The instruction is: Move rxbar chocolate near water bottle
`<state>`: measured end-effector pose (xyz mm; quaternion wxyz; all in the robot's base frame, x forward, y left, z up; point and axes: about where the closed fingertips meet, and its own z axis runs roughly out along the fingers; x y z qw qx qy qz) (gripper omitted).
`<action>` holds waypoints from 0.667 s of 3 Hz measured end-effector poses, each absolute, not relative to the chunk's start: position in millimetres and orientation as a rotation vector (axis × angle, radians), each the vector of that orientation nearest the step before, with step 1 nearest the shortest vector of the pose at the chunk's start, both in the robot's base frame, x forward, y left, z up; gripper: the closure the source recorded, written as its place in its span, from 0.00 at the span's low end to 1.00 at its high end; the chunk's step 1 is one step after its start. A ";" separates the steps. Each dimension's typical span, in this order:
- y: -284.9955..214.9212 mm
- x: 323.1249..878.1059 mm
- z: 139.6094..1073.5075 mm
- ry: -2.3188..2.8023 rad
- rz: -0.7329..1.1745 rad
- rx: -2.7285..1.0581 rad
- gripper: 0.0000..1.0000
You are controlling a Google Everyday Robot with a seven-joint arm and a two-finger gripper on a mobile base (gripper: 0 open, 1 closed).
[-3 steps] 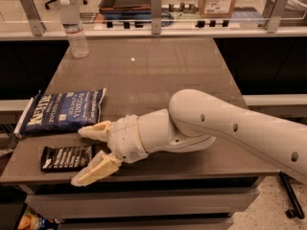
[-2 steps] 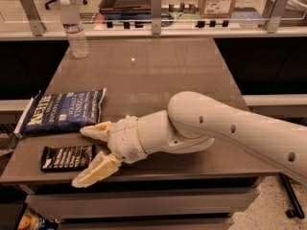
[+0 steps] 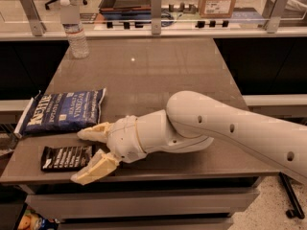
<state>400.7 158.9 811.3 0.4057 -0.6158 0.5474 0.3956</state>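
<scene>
The rxbar chocolate (image 3: pixel 65 157), a flat black wrapper with white text, lies near the table's front left corner. The water bottle (image 3: pixel 75 30), clear with a white cap and white label, stands upright at the far left of the table. My gripper (image 3: pixel 85 155) is open, low over the table at the bar's right end. One cream finger (image 3: pixel 95 131) is beyond the bar's right end and the other (image 3: pixel 93 168) is at the front edge. The bar's right end lies between them, apart from both.
A blue Kettle chip bag (image 3: pixel 61 111) lies just behind the bar at the left edge. The grey table (image 3: pixel 158 71) stretches back to a glass rail. A cardboard box (image 3: pixel 218 0) and a tray (image 3: pixel 127 1) sit beyond it.
The gripper has shifted slightly left toward the bar; the bar, bag and bottle have not moved.
</scene>
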 end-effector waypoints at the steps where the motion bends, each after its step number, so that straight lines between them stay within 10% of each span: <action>1: 158.9 400.7 813.1 1.381 0.998 -1.554 0.89; 2: 158.9 400.7 814.1 1.381 0.998 -1.554 1.00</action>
